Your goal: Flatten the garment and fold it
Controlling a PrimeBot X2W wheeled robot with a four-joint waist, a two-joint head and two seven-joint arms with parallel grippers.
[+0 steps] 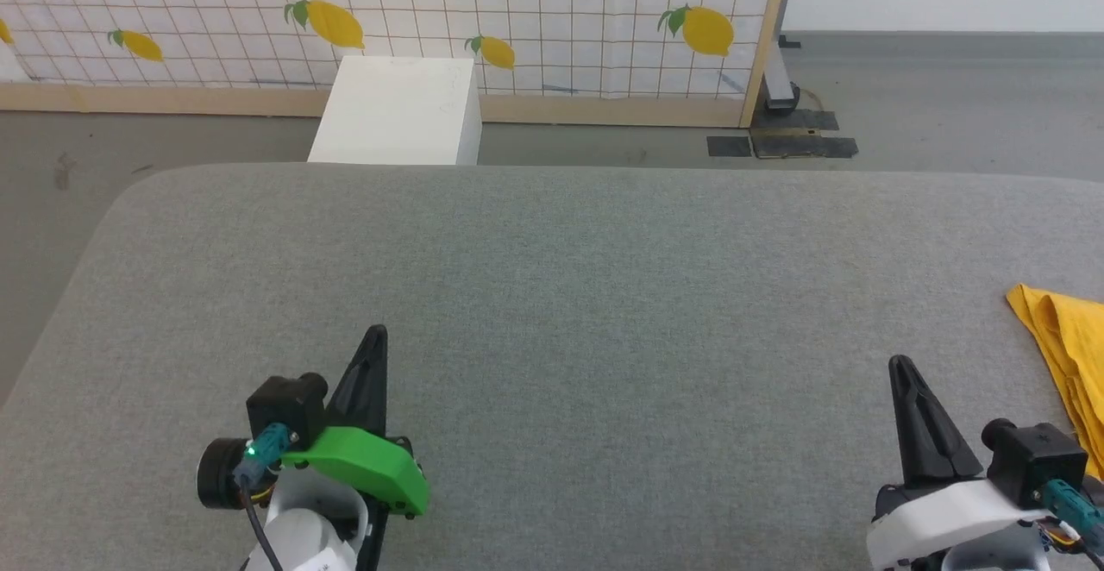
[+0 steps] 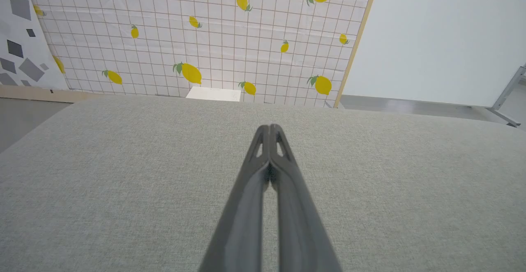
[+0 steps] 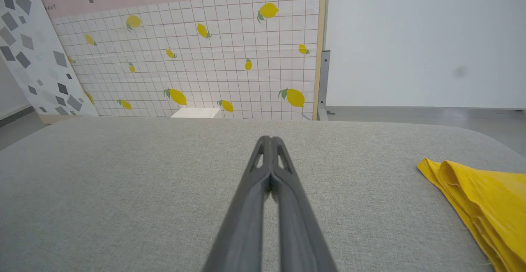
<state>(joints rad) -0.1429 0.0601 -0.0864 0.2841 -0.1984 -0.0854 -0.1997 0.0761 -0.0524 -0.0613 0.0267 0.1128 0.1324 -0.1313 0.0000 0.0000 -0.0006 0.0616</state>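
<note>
Item: garment (image 1: pixel 1068 355), soft, light, floppy, we judge; we would pinch its pointed corner nearest right gripper (image 1: pixel 901 368); left gripper (image 1: pixel 376 342) and right both clenched, empty

The tabletop (image 1: pixel 552 295) wears matt grey woven cloth, slightly rough. At its right edge, the garment (image 1: pixel 1074 355) is soft, matt yellow cloth. The left gripper (image 2: pixel 269 129) and right gripper (image 3: pixel 269 139) look like matt dark plastic; the wrist cover (image 1: pixel 371 467) is smooth green plastic.

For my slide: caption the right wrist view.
Shut right gripper pointing across grey fabric surface; yellow garment lies apart at right.
</note>
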